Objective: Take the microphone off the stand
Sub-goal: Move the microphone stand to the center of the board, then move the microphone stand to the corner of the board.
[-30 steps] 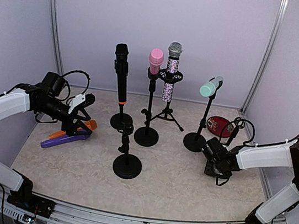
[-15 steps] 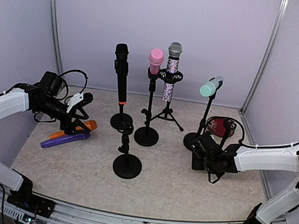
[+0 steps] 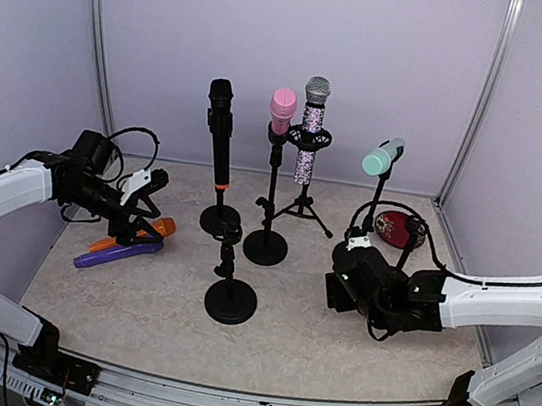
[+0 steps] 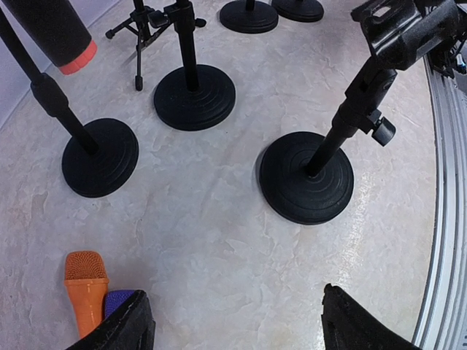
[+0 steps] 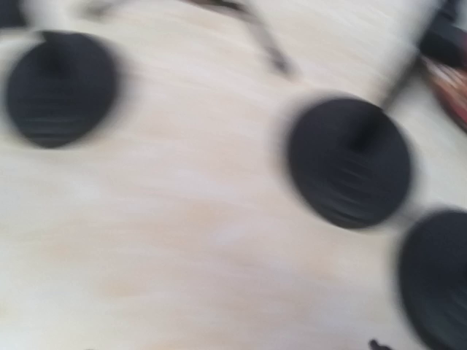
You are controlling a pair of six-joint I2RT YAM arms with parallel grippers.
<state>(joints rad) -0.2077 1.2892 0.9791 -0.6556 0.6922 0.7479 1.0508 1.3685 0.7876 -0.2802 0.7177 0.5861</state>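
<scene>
On the table: four mics in stands, two lying flat

At the back of the table (image 3: 291, 347), four mics sit in stands. From the left come the black mic (image 3: 221, 105), upright with an orange ring at its foot; the pink mic (image 3: 282, 111), upright; the glitter mic (image 3: 311, 128), upright in a ring holder on a tripod (image 3: 303, 208); and the mint mic (image 3: 382, 158), tilted in its clip. Nearer the arms, an empty stand (image 3: 230, 298) has its clip bare.

On the left side, the orange mic (image 4: 86, 288) and purple mic (image 4: 117, 300) lie side by side, flat on the table. The left gripper (image 4: 233, 324) hangs well above them, its fingers (image 4: 135, 321) spread wide with nothing between. Its wrist view looks past them to the empty stand's round base.

On the right side, the right gripper (image 3: 338, 289) is low over the table, near the round base of the mint mic's stand, between it and the empty stand. Its wrist view is smeared with blur and shows mainly dark round bases on the pale surface. The top view does not show its jaws clearly, but they are spread wide. A red disc (image 3: 397, 226) lies behind that arm, just beside the mint mic's stand
</scene>
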